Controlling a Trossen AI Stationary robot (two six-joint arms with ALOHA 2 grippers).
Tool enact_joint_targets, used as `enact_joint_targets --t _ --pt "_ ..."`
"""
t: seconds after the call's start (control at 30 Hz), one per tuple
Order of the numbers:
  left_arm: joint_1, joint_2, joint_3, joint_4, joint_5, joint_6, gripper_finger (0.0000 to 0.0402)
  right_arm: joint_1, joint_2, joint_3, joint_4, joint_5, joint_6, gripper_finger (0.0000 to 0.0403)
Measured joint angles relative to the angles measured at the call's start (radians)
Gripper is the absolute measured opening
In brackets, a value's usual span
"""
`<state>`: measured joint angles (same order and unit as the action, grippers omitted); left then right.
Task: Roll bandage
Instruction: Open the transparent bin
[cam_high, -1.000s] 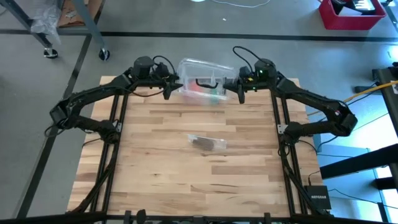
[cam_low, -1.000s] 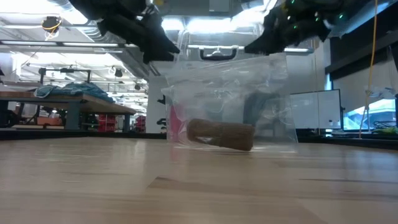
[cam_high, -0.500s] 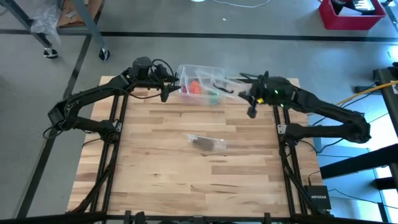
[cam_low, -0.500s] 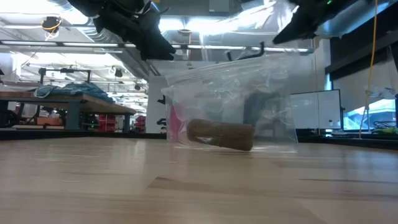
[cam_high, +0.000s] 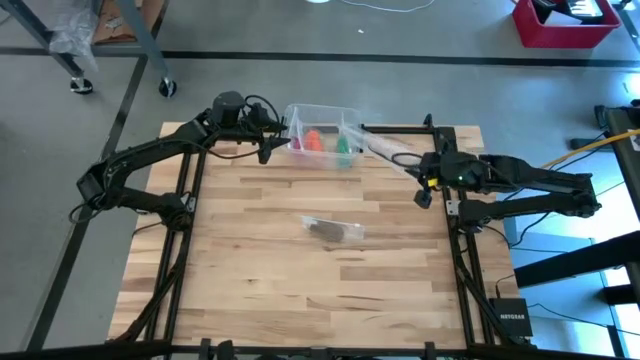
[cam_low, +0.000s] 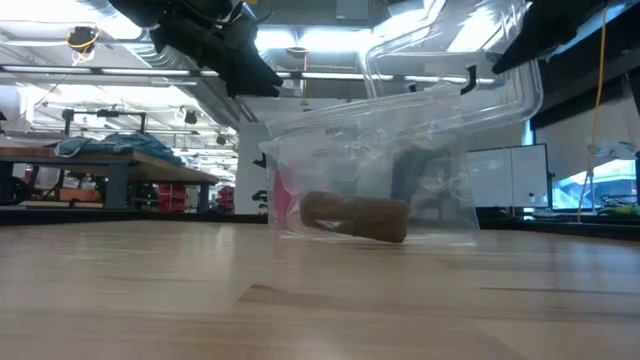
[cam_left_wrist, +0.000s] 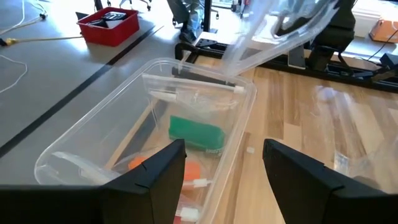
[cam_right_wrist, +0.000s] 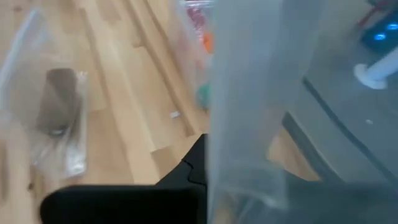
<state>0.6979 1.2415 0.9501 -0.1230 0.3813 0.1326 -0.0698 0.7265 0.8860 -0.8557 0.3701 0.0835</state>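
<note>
The bandage (cam_high: 325, 230) is a small brown roll inside a clear plastic bag (cam_high: 345, 231) that lies mid-table; the low view shows the roll (cam_low: 355, 217) in the bag (cam_low: 430, 160). A clear plastic box (cam_high: 318, 138) stands at the far edge, uncovered, with coloured things inside. My left gripper (cam_high: 276, 140) is open at the box's left end, the box rim (cam_left_wrist: 205, 87) between its fingers. My right gripper (cam_high: 424, 182), right of the box, is shut on the box's clear lid (cam_high: 388, 150). My left gripper's fingers (cam_left_wrist: 155, 177) stand on either side of the box's left end; I cannot tell whether they touch it. My right gripper holds the lid by its right end (cam_high: 414, 166), coming from the table's right; the lid itself crosses part of the right wrist view (cam_right_wrist: 249, 124) and hides the hold. The lid is lifted clear and tilted, its black handle (cam_low: 468, 78) showing.
The wooden table (cam_high: 250, 290) has free room on its near half. The box holds an orange thing (cam_high: 313, 139) and a green thing (cam_high: 343, 148). A red crate (cam_high: 562, 22) stands on the floor beyond the table.
My right gripper has gone from the box toward the table's right and near edges and has turned, taking the lid with it. The lid has come off the box and tipped, so the box now stands uncovered. The bag with the bandage has stayed in place.
</note>
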Motion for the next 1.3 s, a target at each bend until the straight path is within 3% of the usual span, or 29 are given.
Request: enact_joint_targets --t 0.33,0.53,0.8,1.1,1.3 --pt "0.0 0.0 0.0 -0.001 -0.001 -0.005 0.0208 0.118 0.0 0.0 -0.026 -0.006 0.049 0.0034" --pt "-0.005 0.001 0.0 -0.001 -0.001 -0.001 0.0208 0.176 0.026 0.0 -0.038 -0.087 0.1 0.0034" --pt "-0.008 0.001 0.0 0.003 -0.001 -0.011 0.0208 0.185 0.052 -0.002 -0.028 0.027 0.088 0.0034" --pt "-0.015 0.001 0.0 0.0 -0.001 -0.022 0.0208 0.188 0.05 -0.002 -0.016 0.028 0.095 0.0035" --pt "-0.045 0.001 0.0 -0.016 -0.001 -0.019 0.0208 0.188 0.036 0.0 -0.056 -0.15 0.166 0.0035"
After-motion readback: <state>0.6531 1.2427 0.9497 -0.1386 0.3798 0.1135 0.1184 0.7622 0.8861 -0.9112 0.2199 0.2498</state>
